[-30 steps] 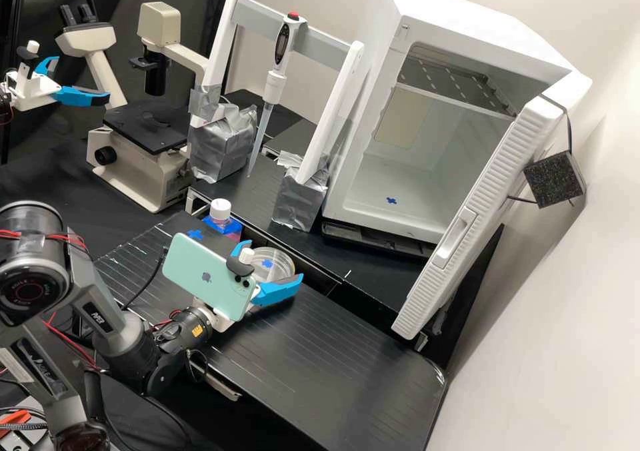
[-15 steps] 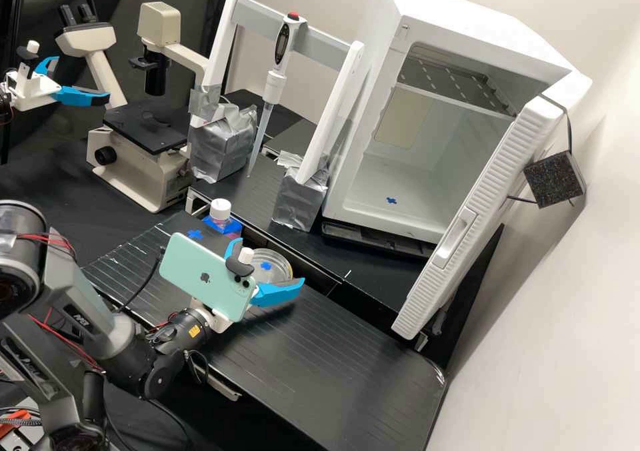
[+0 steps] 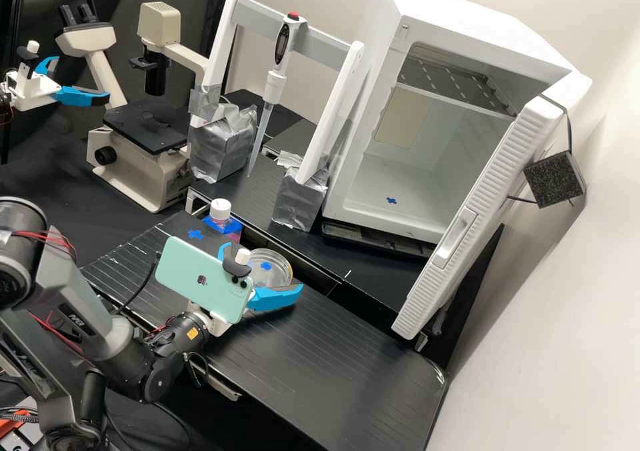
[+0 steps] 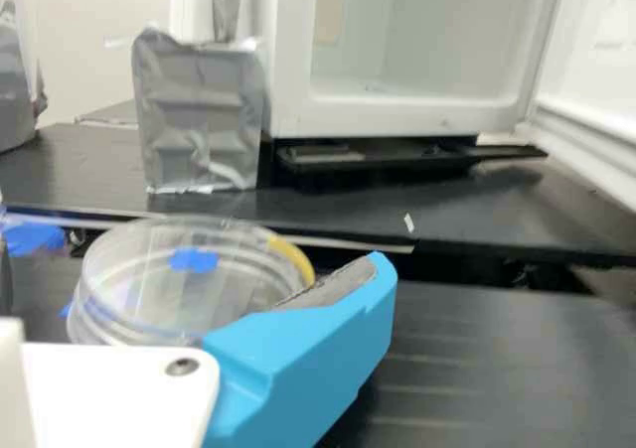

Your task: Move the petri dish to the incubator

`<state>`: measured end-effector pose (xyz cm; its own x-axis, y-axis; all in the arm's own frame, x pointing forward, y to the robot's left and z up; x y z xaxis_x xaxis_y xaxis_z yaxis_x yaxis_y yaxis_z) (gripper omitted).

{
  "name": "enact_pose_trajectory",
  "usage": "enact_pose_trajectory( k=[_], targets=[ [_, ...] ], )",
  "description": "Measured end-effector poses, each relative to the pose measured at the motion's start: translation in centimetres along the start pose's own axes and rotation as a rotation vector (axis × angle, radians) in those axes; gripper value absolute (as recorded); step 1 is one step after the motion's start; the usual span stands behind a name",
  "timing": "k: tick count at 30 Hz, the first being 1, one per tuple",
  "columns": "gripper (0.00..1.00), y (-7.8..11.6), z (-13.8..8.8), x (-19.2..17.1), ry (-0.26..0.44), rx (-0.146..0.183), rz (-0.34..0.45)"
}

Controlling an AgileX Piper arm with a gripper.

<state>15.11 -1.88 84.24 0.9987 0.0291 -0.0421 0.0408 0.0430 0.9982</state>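
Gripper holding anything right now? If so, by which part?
Nothing held. The gripper is open; the petri dish rests on the bench near its spread fingers, not pinched.

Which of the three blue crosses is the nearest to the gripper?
The cross at the clear petri dish, close by the gripper. The others are farther away: one cross near the white-capped bottle, another cross inside the incubator.
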Motion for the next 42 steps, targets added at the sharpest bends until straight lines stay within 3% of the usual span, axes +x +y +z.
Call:
enact_pose_trajectory(
  k=[4,15,16,42],
  targets=[
    [1.00,-0.5,0.6,0.4,-0.012,0.007,-0.028],
    [1.00,-0.4,0.8,0.8,-0.012,0.011,0.010],
    [0.00,-0.4,0.8,0.8,-0.011,0.011,0.011],
    [0.00,-0.6,0.7,1.3,-0.015,0.009,0.024]
  ],
)
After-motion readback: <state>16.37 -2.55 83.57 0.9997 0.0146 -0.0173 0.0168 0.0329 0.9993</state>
